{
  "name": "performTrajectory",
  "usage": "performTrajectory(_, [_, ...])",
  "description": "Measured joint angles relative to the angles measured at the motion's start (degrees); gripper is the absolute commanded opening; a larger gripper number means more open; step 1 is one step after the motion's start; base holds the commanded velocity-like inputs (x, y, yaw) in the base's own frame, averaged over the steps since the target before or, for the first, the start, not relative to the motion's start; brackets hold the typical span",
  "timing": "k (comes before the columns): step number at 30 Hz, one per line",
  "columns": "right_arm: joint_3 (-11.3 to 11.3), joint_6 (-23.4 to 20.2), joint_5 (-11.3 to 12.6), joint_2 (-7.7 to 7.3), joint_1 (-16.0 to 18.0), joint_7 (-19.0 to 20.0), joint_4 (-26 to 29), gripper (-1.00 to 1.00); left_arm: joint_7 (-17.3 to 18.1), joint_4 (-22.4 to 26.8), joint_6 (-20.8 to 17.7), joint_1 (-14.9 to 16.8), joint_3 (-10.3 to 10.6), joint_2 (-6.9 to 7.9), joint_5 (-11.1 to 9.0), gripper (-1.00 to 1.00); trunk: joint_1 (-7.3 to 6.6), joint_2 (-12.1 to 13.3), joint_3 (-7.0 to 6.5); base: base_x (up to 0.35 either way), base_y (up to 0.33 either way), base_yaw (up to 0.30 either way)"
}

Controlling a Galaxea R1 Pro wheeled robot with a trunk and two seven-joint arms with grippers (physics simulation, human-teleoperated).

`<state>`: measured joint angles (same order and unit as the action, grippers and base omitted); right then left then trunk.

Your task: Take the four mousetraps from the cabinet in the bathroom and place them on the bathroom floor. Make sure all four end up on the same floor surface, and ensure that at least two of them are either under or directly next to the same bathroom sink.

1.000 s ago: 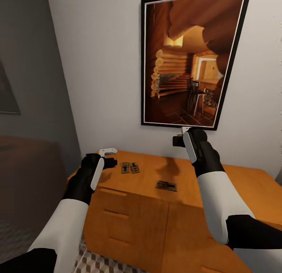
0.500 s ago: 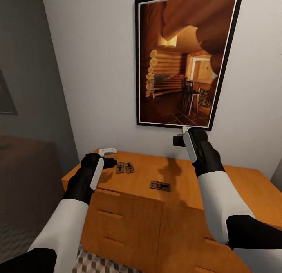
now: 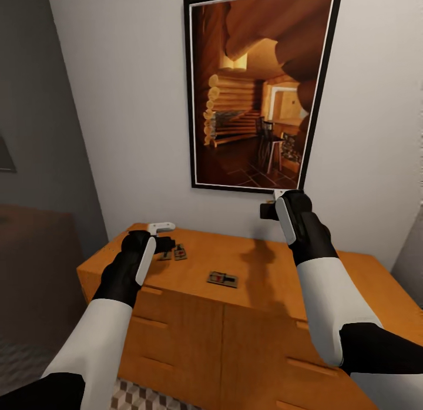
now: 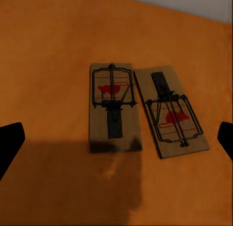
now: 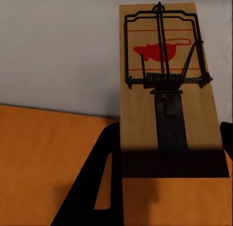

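— Orange-brown wood runs across our view: the low wooden cabinet (image 3: 194, 316) with drawer fronts against the pale wall, under a large black-framed picture of a log cabin interior (image 3: 258, 87). Where are our traps?

— Two small flat wooden mousetraps (image 4: 145, 109) lie side by side, touching, on the cabinet top just beyond our left gripper (image 3: 164, 242). A third trap (image 3: 222, 278) lies apart, nearer the middle.

— And our fingers?

— The left fingers (image 4: 9, 146) are spread wide over that pair. Our right gripper (image 3: 271, 209), raised above the cabinet, pinches a fourth trap (image 5: 167, 90) by its end.

— A patch of cube-patterned tile floor (image 3: 147, 398) shows below.
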<state>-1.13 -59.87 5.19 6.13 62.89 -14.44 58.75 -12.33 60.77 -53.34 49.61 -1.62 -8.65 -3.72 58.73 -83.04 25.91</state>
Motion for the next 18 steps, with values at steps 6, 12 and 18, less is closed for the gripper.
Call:
performTrajectory(6, [0.0, 0.0, 0.06, -0.01, -0.01, 0.02, 0.01, -1.0, -0.01, 0.0, 0.02, -0.01, -0.03, -0.01, 0.0, 1.0, 0.0, 0.0, 0.0, 0.0, -0.098, 0.0])
performTrajectory(12, [0.04, 0.0, 0.07, -0.01, -0.01, 0.02, 0.0, -1.0, 0.02, -0.05, 0.08, 0.0, -0.03, -0.01, -0.01, 1.0, 0.0, 0.0, 0.0, 0.0, -0.016, 0.0])
performTrajectory(18, [0.17, 0.0, 0.31, 0.09, -0.01, 0.11, -0.19, -1.0, 0.07, -0.29, 0.17, 0.01, -0.03, 0.02, -0.06, 1.0, 0.0, 0.0, 0.0, 0.0, -0.003, 0.0])
